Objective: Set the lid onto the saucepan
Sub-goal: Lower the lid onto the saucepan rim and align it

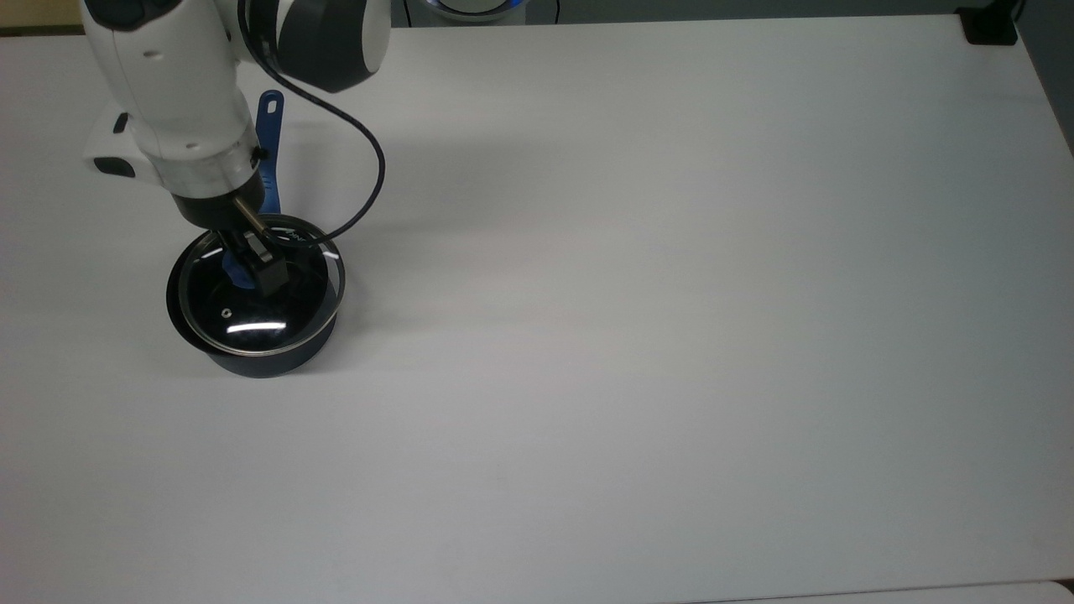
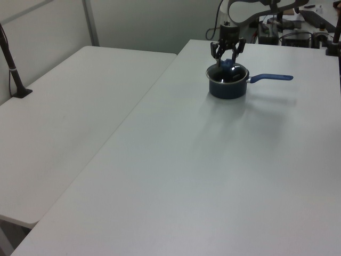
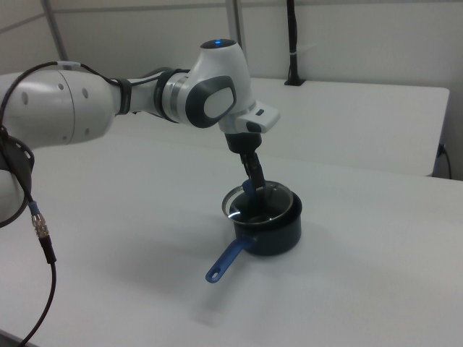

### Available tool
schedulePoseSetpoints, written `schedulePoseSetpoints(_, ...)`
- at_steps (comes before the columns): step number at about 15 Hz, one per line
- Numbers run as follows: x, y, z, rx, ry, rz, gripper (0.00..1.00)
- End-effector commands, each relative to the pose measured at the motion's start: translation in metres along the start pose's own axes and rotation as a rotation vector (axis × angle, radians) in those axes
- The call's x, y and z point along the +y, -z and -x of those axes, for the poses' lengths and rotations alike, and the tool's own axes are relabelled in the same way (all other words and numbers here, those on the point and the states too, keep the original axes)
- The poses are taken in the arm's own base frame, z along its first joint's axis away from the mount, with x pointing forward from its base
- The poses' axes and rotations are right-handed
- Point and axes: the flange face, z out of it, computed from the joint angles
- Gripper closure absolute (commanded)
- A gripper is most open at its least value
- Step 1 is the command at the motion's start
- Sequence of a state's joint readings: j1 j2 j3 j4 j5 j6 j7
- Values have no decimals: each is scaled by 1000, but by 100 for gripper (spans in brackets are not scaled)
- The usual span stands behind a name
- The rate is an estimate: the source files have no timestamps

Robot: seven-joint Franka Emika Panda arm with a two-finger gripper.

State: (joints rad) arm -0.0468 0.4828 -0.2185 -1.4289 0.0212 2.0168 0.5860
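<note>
I have the gripper point(image 1: 252, 270) closed on the blue knob point(image 1: 235, 273) of the glass lid point(image 1: 256, 285), and the lid sits over the mouth of the saucepan point(image 1: 260, 356), which stands on the white table point(image 1: 671, 335) near the top view's left edge, its blue handle point(image 1: 268, 126) pointing toward the top of that view. In the right view the lid point(image 3: 257, 202) looks slightly tilted, its rim riding a little past the pan's wall point(image 3: 278, 235) on the side toward the arm, so I judge it not yet seated. To finish this well I would level the wrist, nudge the lid until its metal rim is concentric with the pot's rim all round, then come down slowly and let go only once the glass stops rocking. The knob lies directly between the fingers under the wrist, and in the left view the gripper point(image 2: 226, 56) stands right above the pot point(image 2: 228, 85).
</note>
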Motion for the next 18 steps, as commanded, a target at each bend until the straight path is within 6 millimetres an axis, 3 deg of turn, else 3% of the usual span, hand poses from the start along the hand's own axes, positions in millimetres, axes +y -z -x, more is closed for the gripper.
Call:
schedulePoseSetpoints(1, -2, 5, -2, 10, -26, -13, 52)
schedulePoseSetpoints(18, 33, 14, -25, 2, -91, -49, 55)
